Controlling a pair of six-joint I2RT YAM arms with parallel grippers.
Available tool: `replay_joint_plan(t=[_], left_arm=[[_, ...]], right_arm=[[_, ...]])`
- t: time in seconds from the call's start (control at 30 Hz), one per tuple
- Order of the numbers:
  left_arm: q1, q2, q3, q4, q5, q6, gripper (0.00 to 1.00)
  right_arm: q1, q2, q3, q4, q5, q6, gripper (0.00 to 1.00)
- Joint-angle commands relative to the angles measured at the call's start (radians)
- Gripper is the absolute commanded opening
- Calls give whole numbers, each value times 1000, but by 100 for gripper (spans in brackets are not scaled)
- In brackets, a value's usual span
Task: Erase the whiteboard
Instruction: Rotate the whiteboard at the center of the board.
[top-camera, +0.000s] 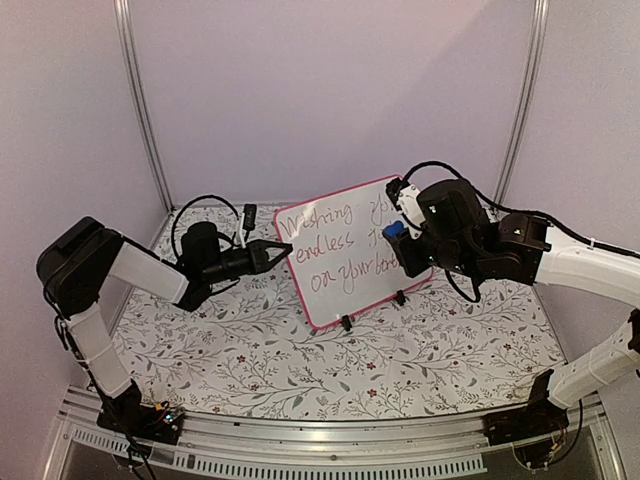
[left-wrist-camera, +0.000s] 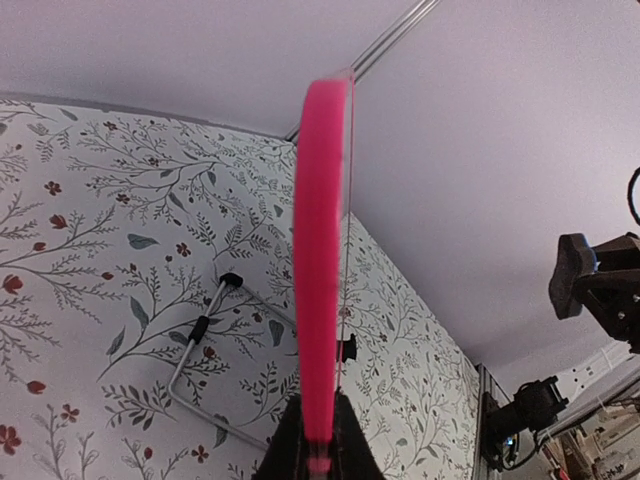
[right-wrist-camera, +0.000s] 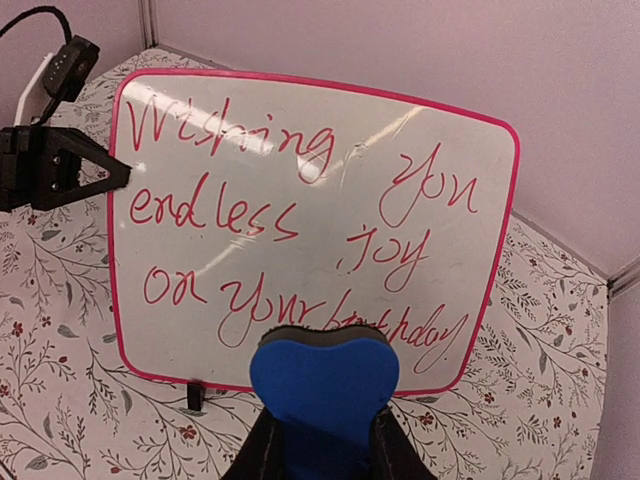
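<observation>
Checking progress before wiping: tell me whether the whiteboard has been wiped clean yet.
No. In the right wrist view, red handwriting fills the whiteboard beyond the blue eraser.

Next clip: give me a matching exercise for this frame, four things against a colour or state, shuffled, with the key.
Things:
1. whiteboard
2. left gripper
3. right gripper
4. eraser

States:
A. blue
B. clamped on the whiteboard's pink edge
C. covered in red handwriting
D. shut on the eraser

Pairs: 1-C, 2-B, 3-D, 4-A
</observation>
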Motion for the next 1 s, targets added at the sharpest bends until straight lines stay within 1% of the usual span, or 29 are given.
replay_joint_plan(t=[0.0,0.13,0.4,0.67,0.83,0.97], left_arm=[[-68,-80,-64,-20,-50,-13,0],[-105,-155,-95,-69,-122,-12,0],[-159,-261,-137,-153,-214,-1,0],[-226,-297,-201,-133,-291,0,0],[-236,-336,-227,-123,-318,-7,0],[-241,-365,-226,-148,-328,7,0]], right_arm=[[-7,-15,9,15,-16,0,12],[-7,-6,12,18,-25,2,12],[-7,6,24,23,-33,0,12],[-7,14,24,21,-38,3,12],[-7,19,27,25,-42,2,12],[-7,26,31,23,-44,1,12]])
